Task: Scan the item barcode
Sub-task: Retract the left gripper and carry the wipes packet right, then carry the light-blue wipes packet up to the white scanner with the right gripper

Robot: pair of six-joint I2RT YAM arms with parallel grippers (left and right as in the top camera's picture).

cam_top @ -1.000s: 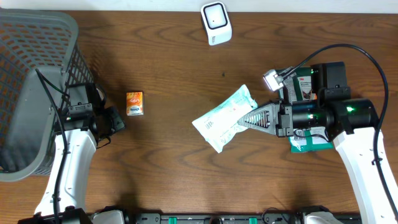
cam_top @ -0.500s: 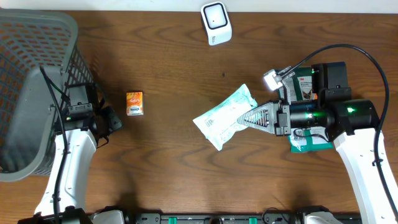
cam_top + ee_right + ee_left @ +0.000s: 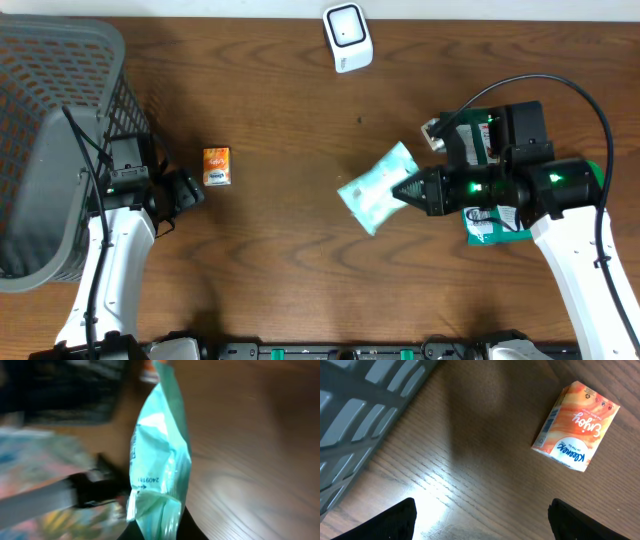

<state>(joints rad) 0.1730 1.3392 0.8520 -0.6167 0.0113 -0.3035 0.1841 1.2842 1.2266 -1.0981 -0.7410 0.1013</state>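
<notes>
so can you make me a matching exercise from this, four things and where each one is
Things:
1. orange tissue box
2. mint-green packet
3. white scanner
4. grey basket

Places:
a. far edge of the table, near the middle
b. held in the right gripper
c. left side of the table
d. lying flat just ahead of the open left gripper

Pairs: 1-d, 2-b, 3-a, 4-c

Open tabletop (image 3: 280, 250) is left between the orange box (image 3: 216, 166) and the mint pouch (image 3: 378, 188); the left side is blocked by the basket (image 3: 60, 60), the far edge by the scanner (image 3: 347, 37)
</notes>
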